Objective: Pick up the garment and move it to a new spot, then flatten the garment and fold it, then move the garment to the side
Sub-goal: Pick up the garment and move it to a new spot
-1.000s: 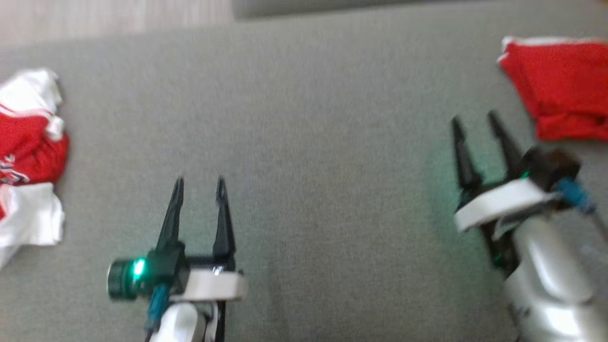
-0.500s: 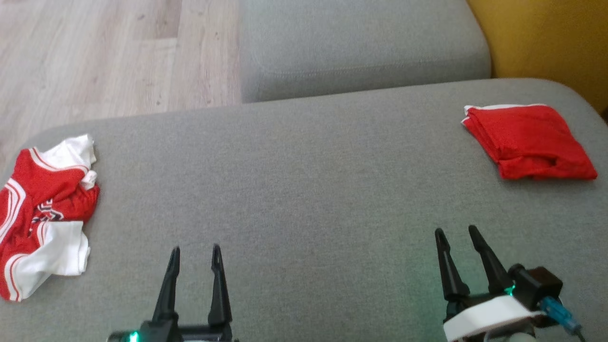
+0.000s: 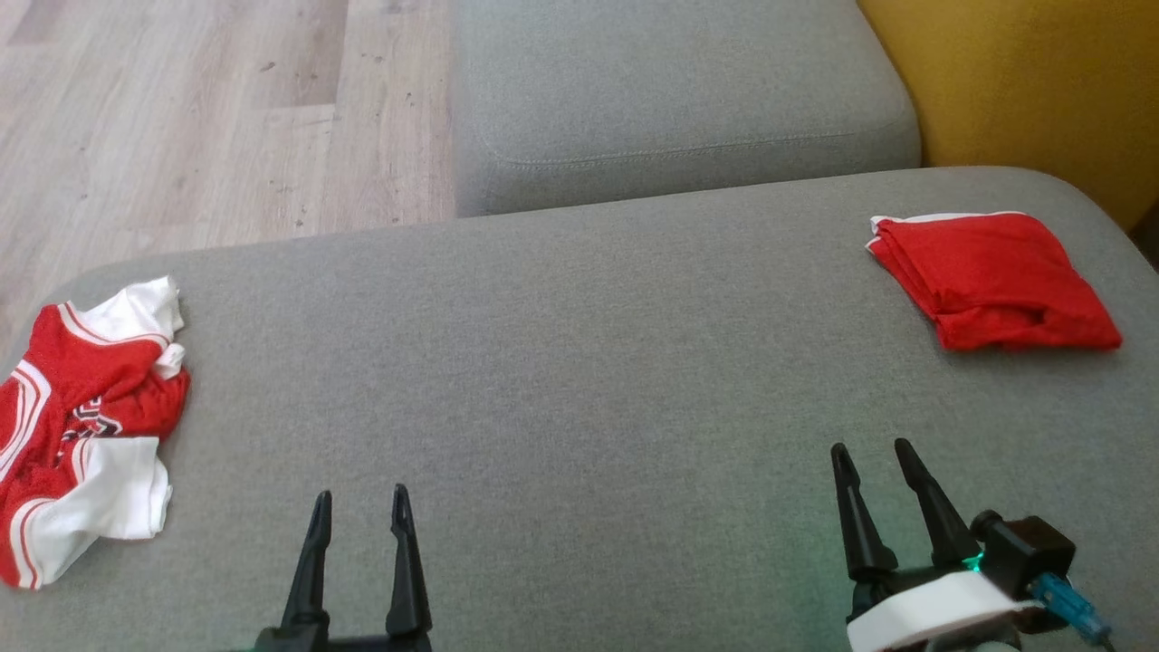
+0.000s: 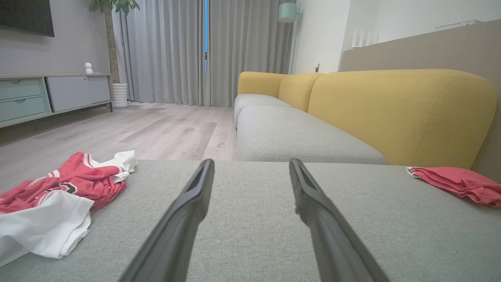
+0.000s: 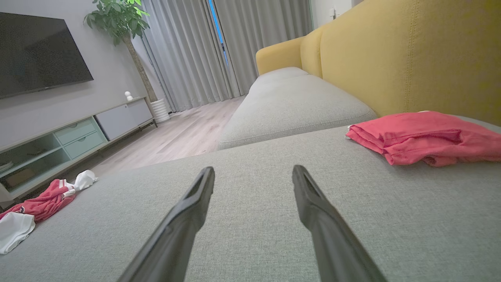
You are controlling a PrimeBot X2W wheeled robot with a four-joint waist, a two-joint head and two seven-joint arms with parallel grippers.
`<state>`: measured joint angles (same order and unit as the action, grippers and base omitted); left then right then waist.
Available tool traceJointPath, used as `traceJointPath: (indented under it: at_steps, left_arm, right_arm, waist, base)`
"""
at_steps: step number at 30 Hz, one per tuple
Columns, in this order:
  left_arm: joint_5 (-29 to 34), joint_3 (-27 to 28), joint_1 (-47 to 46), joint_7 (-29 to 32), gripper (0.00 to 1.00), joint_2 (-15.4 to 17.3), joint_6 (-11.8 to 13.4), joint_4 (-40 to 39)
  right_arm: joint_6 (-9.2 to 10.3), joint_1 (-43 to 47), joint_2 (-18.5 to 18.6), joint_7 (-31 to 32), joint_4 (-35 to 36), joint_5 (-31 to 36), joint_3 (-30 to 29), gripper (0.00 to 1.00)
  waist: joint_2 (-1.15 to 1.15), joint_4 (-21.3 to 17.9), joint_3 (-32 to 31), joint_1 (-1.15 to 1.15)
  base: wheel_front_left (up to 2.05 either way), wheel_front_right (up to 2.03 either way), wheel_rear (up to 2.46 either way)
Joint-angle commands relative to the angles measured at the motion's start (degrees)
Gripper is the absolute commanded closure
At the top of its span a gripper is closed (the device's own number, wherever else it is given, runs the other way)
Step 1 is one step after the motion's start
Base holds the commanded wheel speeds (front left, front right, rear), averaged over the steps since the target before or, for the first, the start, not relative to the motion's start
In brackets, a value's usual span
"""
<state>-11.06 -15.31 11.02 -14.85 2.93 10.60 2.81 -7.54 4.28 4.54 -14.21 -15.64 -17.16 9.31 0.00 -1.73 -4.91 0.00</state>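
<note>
1. Fingers (image 3: 311, 561) of the left gripper (image 3: 360, 493) stand spread apart, grasping nothing, low over the near edge of the grey seat (image 3: 579, 362).
2. Right gripper (image 3: 869, 446) is likewise spread and empty. Its 2 fingers lean slightly left over the seat's right front.
3. Jersey (image 3: 90, 407), red and white, lies crumpled at the seat's left edge, well apart from the left gripper. A white part lies nearest, and a dark print shows on the red.
4. Folded red garment (image 3: 991, 281) lies flat at the seat's far right, beyond the right gripper, with thin white trim along its far edge.
5. Past the seat sits a 2nd grey cushion (image 3: 679, 91), with a yellow backrest (image 3: 1023, 81) to its right and wood floor (image 3: 181, 118) to its left.
6. Farthest off, the left wrist view shows grey curtains (image 4: 168, 51) and a low cabinet (image 4: 39, 98).
</note>
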Motion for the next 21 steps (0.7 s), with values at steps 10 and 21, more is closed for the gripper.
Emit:
traceJointPath:
  at_steps: [10, 21]
  left_arm:
    - [-0.3, 1.8, -1.1, -0.2, 0.0, 0.0, -0.1, -0.9]
    - [0.7, 2.1, -1.6, -0.2, 0.0, 0.0, -0.8, -0.2]
  right_arm:
    - [0.05, -0.3, 1.0, -0.8, 1.9, -0.4, 1.4, 0.0]
    - [0.05, 0.7, 0.4, -0.8, 2.8, -0.4, 1.7, 0.0]
  waist:
    - [0.0, 0.0, -0.3, 0.0]
    - [0.0, 5.1, -0.4, 0.0]
  base:
    - [0.0, 0.0, 0.0]
    - [0.0, 0.0, 0.0]
